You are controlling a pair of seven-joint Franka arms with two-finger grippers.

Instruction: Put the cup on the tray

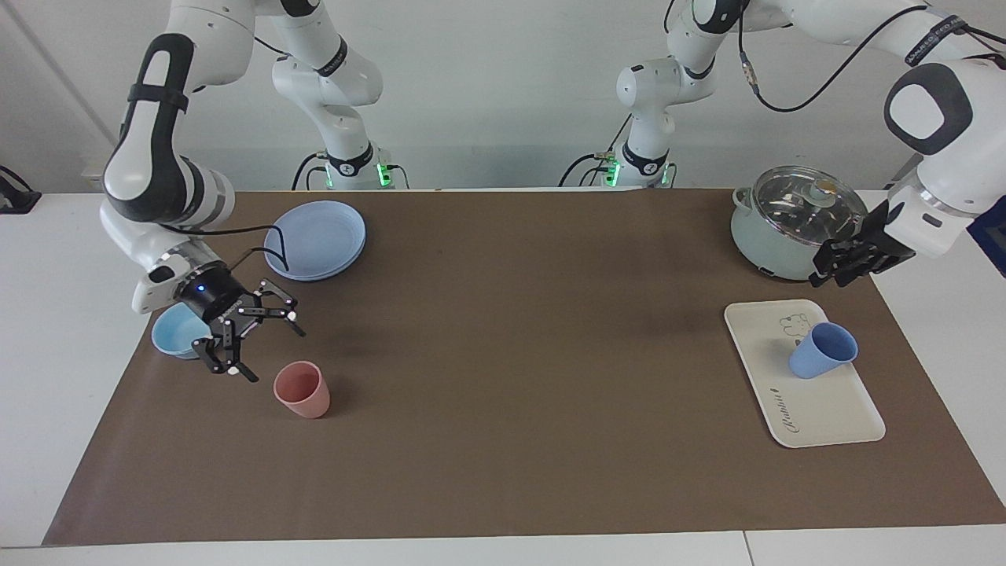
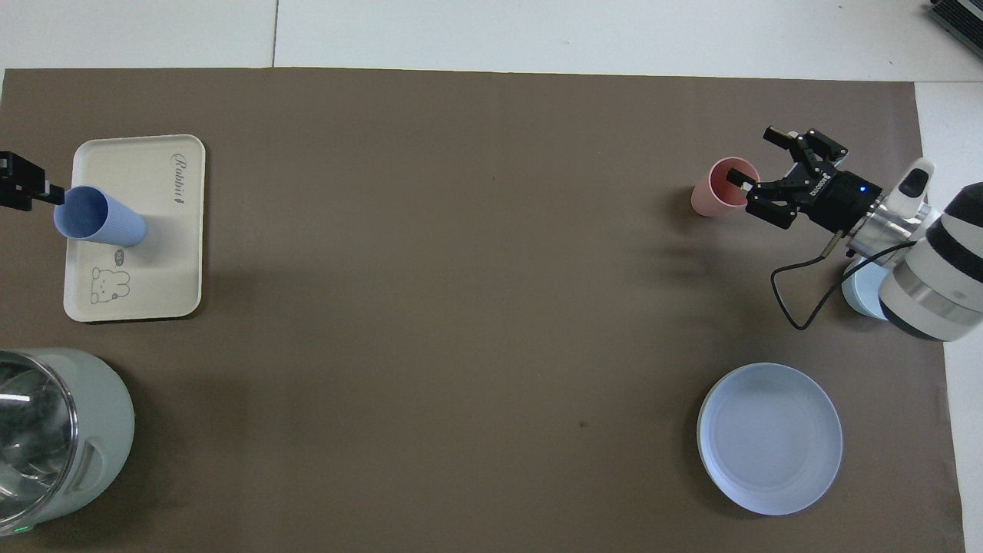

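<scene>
Cup (image 1: 822,350) is upright on the tray (image 1: 817,409), mouth up, long axis vertical, narrow base down. It stands in the tray's half nearer the robots, just beside the cartoon animal drawing (image 1: 793,324), toward the tray edge on the left arm's end of the table. The script lettering is at the tray's end farther from the robots.

Left gripper (image 1: 835,266) is up in the air, over the tray, clear of the cup and holding nothing. How wide its fingers stand I cannot tell. In the overhead view only its tip (image 2: 23,190) shows at the frame edge, beside the cup (image 2: 98,218).

Right gripper (image 1: 253,339) is at the right arm's end of the table, fingers spread wide and empty, raised above the pink cup (image 1: 302,388). Pink cup stands upright on the mat, apart from the fingers. Blue plate (image 1: 315,239) lies nearer the robots than the bowl.
</scene>
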